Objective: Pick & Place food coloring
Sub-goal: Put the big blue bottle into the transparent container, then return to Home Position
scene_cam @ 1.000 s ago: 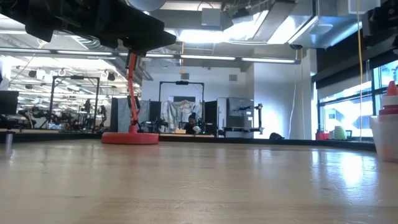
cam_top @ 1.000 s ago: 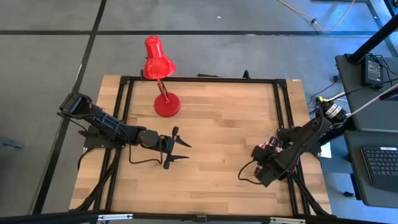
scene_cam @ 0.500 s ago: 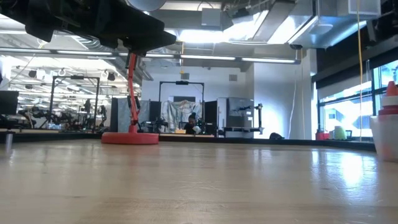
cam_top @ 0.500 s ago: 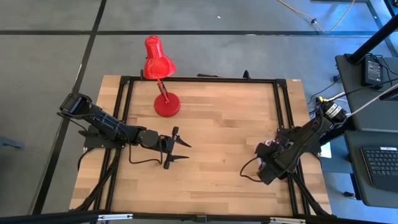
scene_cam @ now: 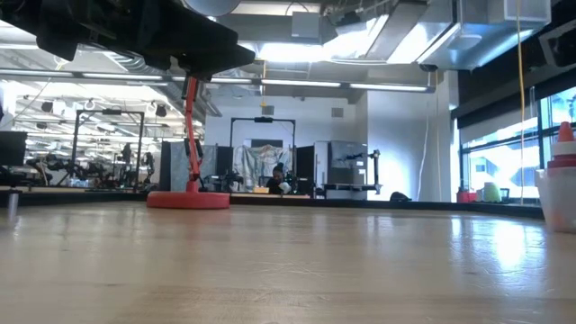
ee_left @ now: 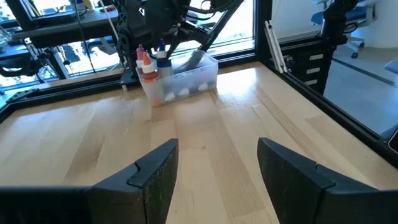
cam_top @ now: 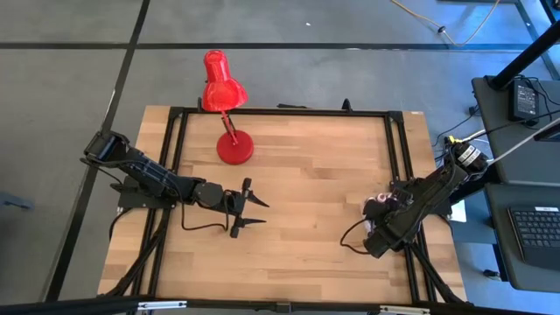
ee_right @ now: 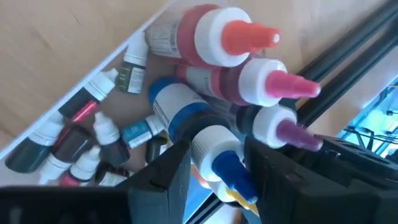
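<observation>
Bottles of food coloring are seen packed in a clear tub (ee_left: pixel 186 78) at the table's right edge, where the right gripper (ee_right: pixel 217 163) is lowered over them.

At left, the left gripper (cam_top: pixel 254 210) is parked above bare wood (cam_top: pixel 306 175) near the table's middle, its fingers spread wide and holding nothing. A red lamp (cam_top: pixel 229 109) is stood at the back edge.

At right, the right gripper's fingers are set on either side of a white-capped bottle with a blue nozzle (ee_right: pixel 221 155); whether it is actually clamped cannot be told. Beside it, larger bottles with orange (ee_right: pixel 239 34), pink (ee_right: pixel 273 84) and purple (ee_right: pixel 283 130) nozzles are crowded together, and small dropper bottles (ee_right: pixel 74 146) with white caps are heaped on the tub's floor.

A slip is judged the main risk: the fingers appear to bear on a rounded cap rather than the body, so the bottle could be squeezed out sideways. Neighbours pressed against it could be dragged up or toppled, and the light tub itself could be shifted or tipped against the frame rail (ee_right: pixel 348 62) if a finger is caught on its wall.
</observation>
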`<move>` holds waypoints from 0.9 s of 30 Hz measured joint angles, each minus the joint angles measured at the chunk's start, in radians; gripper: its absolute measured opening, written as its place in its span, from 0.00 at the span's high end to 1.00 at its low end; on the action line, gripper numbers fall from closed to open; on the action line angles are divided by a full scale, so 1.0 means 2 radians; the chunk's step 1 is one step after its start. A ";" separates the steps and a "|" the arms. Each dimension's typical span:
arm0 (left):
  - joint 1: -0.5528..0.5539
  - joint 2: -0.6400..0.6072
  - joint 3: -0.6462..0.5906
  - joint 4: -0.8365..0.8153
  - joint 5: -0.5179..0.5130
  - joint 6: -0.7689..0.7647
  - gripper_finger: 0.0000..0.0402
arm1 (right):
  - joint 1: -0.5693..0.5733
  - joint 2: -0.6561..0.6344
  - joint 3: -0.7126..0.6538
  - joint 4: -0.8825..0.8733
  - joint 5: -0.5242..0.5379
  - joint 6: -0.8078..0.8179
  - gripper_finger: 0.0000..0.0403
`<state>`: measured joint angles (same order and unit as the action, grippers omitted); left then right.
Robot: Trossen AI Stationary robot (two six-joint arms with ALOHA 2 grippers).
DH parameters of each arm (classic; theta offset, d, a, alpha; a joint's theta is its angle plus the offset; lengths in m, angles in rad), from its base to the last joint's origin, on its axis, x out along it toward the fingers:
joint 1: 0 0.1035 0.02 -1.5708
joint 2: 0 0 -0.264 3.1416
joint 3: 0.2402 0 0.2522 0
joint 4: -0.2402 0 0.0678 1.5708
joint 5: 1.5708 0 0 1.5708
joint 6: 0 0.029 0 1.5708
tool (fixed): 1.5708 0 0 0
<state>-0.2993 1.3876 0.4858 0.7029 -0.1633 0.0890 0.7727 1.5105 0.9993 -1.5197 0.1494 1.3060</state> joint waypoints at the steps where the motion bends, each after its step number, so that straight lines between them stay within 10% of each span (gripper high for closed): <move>1: 0.000 0.000 0.000 0.000 0.000 0.000 0.46 | 0.000 0.000 0.000 0.000 0.003 0.000 0.63; 27: 0.000 0.000 0.000 0.000 0.000 -0.021 0.46 | -0.001 0.000 0.022 -0.025 0.046 0.000 0.41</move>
<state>-0.2993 1.3876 0.4858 0.7028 -0.1631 0.0473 0.7708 1.5103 1.0425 -1.5690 0.2418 1.3050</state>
